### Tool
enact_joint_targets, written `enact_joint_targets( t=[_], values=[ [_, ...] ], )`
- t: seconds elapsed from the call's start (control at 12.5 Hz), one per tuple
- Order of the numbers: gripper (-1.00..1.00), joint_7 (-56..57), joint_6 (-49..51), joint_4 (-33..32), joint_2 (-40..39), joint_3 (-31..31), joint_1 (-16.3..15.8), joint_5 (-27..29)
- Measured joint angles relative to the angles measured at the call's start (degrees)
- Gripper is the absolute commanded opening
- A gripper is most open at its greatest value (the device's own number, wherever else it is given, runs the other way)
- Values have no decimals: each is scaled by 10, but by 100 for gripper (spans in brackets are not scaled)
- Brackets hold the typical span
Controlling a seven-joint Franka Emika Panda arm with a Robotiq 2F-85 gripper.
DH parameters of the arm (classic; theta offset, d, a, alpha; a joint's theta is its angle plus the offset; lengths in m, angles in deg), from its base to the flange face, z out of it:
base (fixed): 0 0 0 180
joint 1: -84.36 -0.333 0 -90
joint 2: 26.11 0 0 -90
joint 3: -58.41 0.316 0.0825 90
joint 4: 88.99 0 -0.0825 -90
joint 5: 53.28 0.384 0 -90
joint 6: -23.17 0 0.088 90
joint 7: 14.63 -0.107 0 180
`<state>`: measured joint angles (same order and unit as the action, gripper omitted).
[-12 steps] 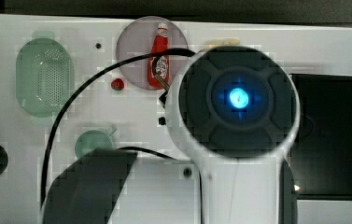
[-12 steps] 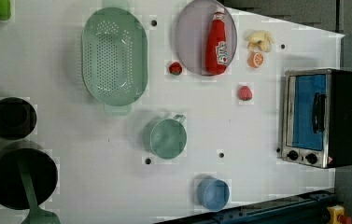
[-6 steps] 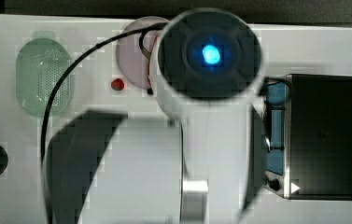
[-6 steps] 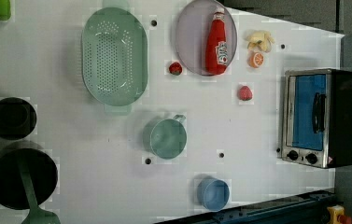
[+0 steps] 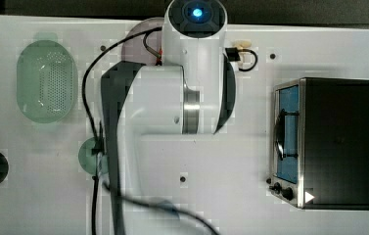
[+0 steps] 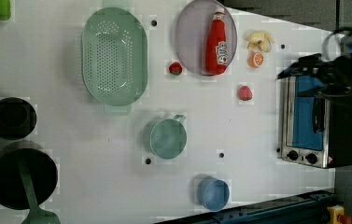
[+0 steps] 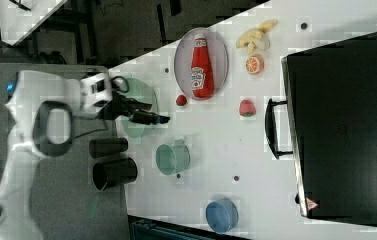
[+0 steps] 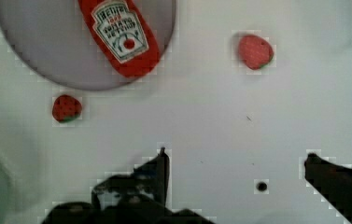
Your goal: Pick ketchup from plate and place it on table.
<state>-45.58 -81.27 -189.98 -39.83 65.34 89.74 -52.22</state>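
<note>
The ketchup point(image 6: 217, 44) is a slim red bottle with a white cap and label, lying flat on the round greyish-lilac plate point(image 6: 190, 42) at the far edge of the white table point(image 6: 257, 140). The right view shows the ketchup point(image 7: 199, 67) on the plate point(image 7: 219, 55) too. In the wrist view the label end of the ketchup point(image 8: 122, 35) lies on the plate point(image 8: 47, 42), ahead of my gripper point(image 8: 236, 161). The gripper is open and holds nothing, hovering over bare table point(image 8: 211, 116) short of the plate. From the right view my gripper point(image 7: 157, 119) is above the table.
Two red strawberry toys point(image 8: 255, 50) point(image 8: 66, 108) lie beside the plate. A green colander point(image 6: 114, 56), teal mug point(image 6: 168, 137) and blue cup point(image 6: 213, 192) stand on the table. A toaster oven point(image 6: 318, 121) fills one end; banana point(image 6: 259, 39) and orange slice point(image 6: 256, 59) lie near it. Black bowls point(image 6: 12, 117) stand at the left view's left.
In the top view the arm has swung toward the top view's top and now covers most of the plate and the ketchup. The arm has entered the left view from the left view's right. The ketchup has not moved.
</note>
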Motion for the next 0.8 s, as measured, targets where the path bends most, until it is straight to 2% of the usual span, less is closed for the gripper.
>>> enact_joint_targets(
  t=[0.48, 0.8],
  values=[
    [100, 168, -172, -6, -93, 6, -3, -7],
    [100, 228, -261, -2, -145, 8, -7, -7]
  ],
)
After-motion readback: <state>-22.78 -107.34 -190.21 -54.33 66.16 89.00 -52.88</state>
